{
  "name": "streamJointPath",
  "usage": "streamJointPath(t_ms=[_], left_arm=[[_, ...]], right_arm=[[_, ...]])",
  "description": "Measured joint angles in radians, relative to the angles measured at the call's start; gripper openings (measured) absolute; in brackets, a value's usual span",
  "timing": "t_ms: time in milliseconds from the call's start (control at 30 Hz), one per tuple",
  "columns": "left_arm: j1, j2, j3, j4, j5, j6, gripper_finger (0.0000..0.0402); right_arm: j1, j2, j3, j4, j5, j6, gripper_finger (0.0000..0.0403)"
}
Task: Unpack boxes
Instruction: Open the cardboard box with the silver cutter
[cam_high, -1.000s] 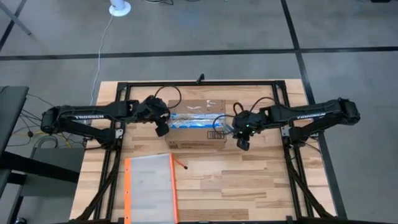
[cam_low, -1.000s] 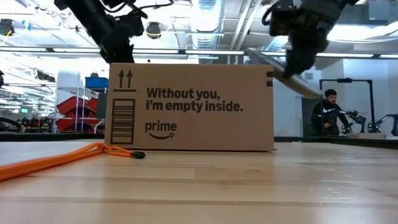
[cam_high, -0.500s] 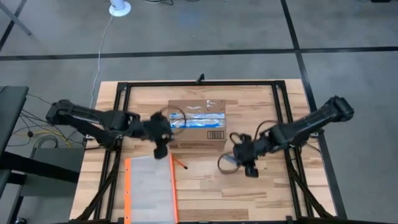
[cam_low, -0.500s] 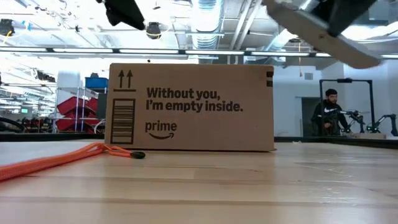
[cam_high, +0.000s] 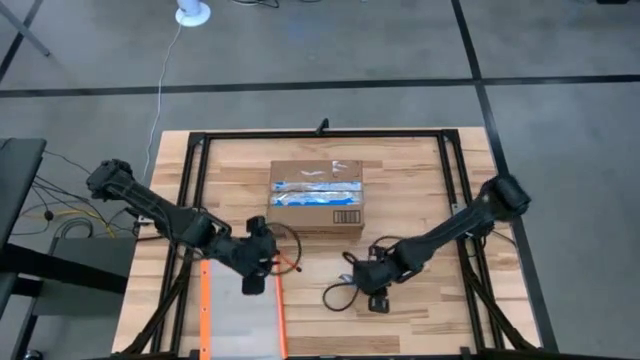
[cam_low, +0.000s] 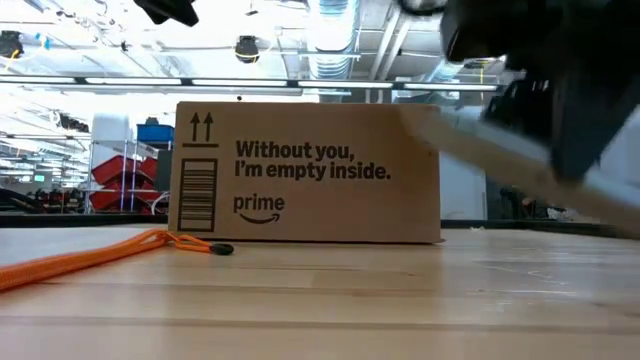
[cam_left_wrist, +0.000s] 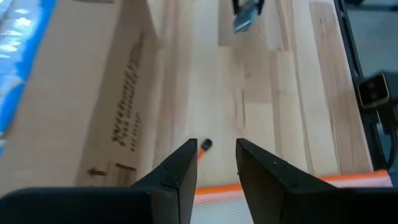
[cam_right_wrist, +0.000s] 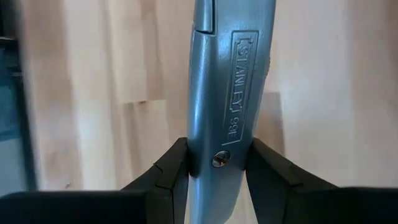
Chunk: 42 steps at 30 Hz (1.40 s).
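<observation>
Though taped blue-and-white on top, brown box (cam_high: 316, 196) shut.

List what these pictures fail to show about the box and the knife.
- Whether the box tape is cut: too small in the high view, cut off by the edge in the left wrist view.
- Box contents: flaps closed.
- Utility knife blade tip: cut off in the right wrist view; blurred in the low view.
</observation>
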<state>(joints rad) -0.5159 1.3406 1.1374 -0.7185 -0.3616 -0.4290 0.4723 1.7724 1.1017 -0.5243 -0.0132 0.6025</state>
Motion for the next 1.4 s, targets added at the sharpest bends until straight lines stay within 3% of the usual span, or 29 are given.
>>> streamJointPath(t_ms=[267, 433, 533, 667, 833, 967, 1200, 1400], left_arm=[[-0.035, 0.080, 0.000, 0.056, -0.008, 0.006, 0.0097], [-0.036, 0.151, 0.000, 0.240, 0.048, 0.104, 0.0097], [-0.033, 0.202, 0.000, 0.304, 0.059, 0.127, 0.0097], [-0.011, 0.271, 0.000, 0.404, 0.078, 0.137, 0.0097], [0.071, 0.390, 0.001, 0.593, 0.232, 0.167, 0.0097], [0.143, 0.490, 0.070, 0.618, 0.323, 0.206, 0.0104], [0.189, 0.689, 0.318, 0.509, 0.366, 0.383, 0.0131], [0.190, 0.828, 0.467, 0.324, 0.360, 0.411, 0.0157]], right_arm=[[-0.017, 0.173, 0.153, -0.066, -0.016, 0.049, 0.0116], [-0.011, 0.154, 0.271, -0.187, -0.014, 0.054, 0.0230], [0.021, 0.110, 0.314, -0.292, 0.020, 0.070, 0.0265], [0.091, 0.026, 0.326, -0.296, 0.087, 0.133, 0.0269], [0.218, -0.052, 0.326, -0.390, 0.233, 0.268, 0.0260], [0.322, -0.087, 0.327, -0.498, 0.312, 0.435, 0.0255], [0.468, -0.083, 0.326, -0.601, 0.354, 0.701, 0.0254], [0.534, -0.083, 0.326, -0.635, 0.383, 0.841, 0.0254]])
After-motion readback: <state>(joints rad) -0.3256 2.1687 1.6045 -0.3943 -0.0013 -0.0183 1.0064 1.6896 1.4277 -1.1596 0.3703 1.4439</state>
